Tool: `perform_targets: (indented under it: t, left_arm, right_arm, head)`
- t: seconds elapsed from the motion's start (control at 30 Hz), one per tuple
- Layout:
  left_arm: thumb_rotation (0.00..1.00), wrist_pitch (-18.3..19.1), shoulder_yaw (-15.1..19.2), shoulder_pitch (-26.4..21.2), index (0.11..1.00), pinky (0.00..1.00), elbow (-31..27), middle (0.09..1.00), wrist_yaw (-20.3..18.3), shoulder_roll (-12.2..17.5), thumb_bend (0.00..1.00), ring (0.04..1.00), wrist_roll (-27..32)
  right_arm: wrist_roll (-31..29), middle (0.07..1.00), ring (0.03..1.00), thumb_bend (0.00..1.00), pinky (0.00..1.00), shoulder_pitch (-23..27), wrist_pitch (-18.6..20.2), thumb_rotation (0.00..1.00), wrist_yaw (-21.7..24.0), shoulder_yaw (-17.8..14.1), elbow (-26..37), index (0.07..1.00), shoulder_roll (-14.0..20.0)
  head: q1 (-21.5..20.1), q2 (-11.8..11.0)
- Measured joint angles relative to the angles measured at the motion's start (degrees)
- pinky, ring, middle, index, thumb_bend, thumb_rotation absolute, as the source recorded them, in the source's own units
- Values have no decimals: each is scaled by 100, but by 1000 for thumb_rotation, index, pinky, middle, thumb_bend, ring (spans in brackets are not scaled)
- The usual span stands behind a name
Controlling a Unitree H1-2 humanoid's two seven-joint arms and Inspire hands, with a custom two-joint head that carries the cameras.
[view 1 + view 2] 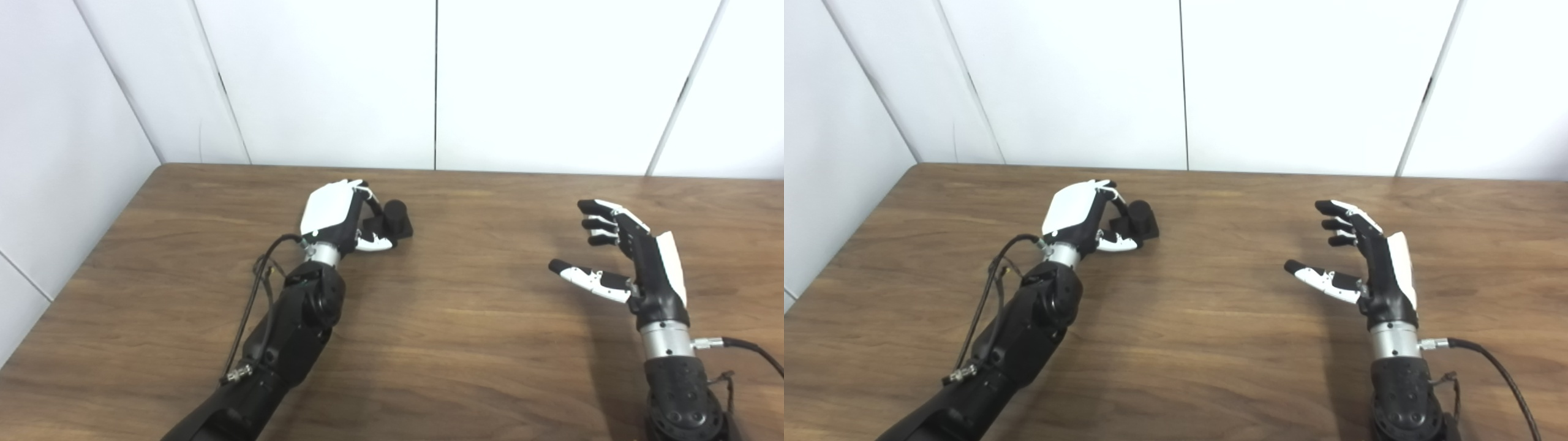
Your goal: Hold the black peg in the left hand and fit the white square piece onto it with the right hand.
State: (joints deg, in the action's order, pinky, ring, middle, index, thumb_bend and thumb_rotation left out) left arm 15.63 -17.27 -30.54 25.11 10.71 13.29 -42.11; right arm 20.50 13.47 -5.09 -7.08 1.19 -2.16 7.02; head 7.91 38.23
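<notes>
Resting on the wooden desk (465,343), left hand (334,219) curls its fingers about the black peg (395,219), just left of centre; firm grip cannot be told. Right hand (631,257) hovers well apart, fingers spread wide, holding nothing.

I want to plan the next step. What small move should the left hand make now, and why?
Probably close the left hand firmly on the black peg before lifting. Its fingers are at the peg, which sits on the table, but a full grip is unclear. The right hand waits open, and no white piece is visible.
</notes>
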Motion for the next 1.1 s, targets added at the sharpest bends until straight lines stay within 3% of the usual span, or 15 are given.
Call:
perform_targets:
  t: [0.77,1.1]
  left_arm:
    - [92,-81,-68,33,488,968,-26,870,-12,27,516,926,42]
    - [96,-77,-170,457,488,963,-895,888,-500,129,512,934,232]
  right_arm:
    - [-14,774,731,683,648,-18,99,127,5,-20,62,741,23]
    - [8,772,731,680,664,-18,135,144,5,-21,64,745,33]
  head:
    - [-70,9]
    - [-123,26]
